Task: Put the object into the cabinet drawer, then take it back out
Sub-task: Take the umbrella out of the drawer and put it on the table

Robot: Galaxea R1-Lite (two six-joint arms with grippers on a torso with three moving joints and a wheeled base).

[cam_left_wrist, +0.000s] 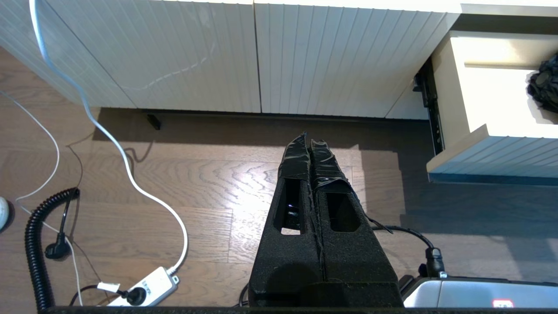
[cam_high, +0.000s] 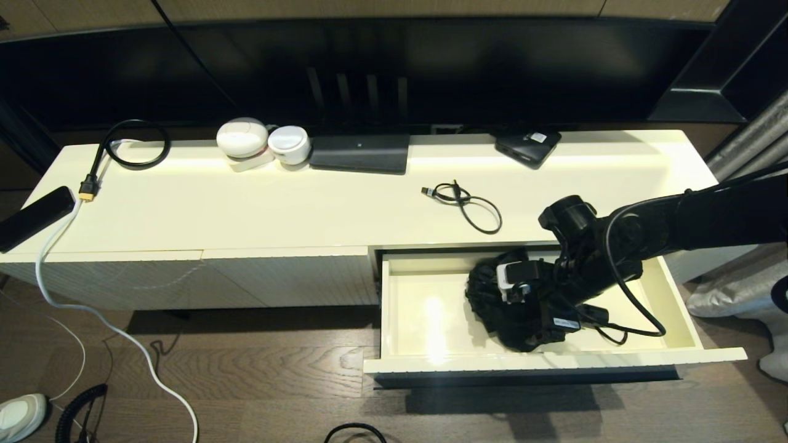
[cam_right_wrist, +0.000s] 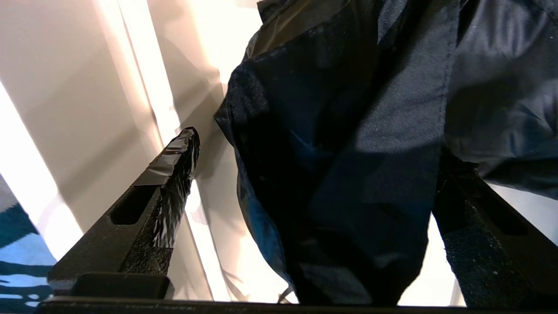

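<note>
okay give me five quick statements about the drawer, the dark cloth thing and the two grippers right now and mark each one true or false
1. The cabinet drawer is pulled out. True.
2. The dark fabric bundle lies on the cabinet top. False: it sits inside the open drawer.
3. The right gripper has its fingers spread wide, one on each side of the fabric. True.
4. The left gripper is reaching into the drawer. False: it hangs over the wooden floor in front of the closed ribbed panels, fingers pressed together.
5. The small black cable lies inside the drawer. False: it lies on the cabinet top, behind the drawer.
</note>
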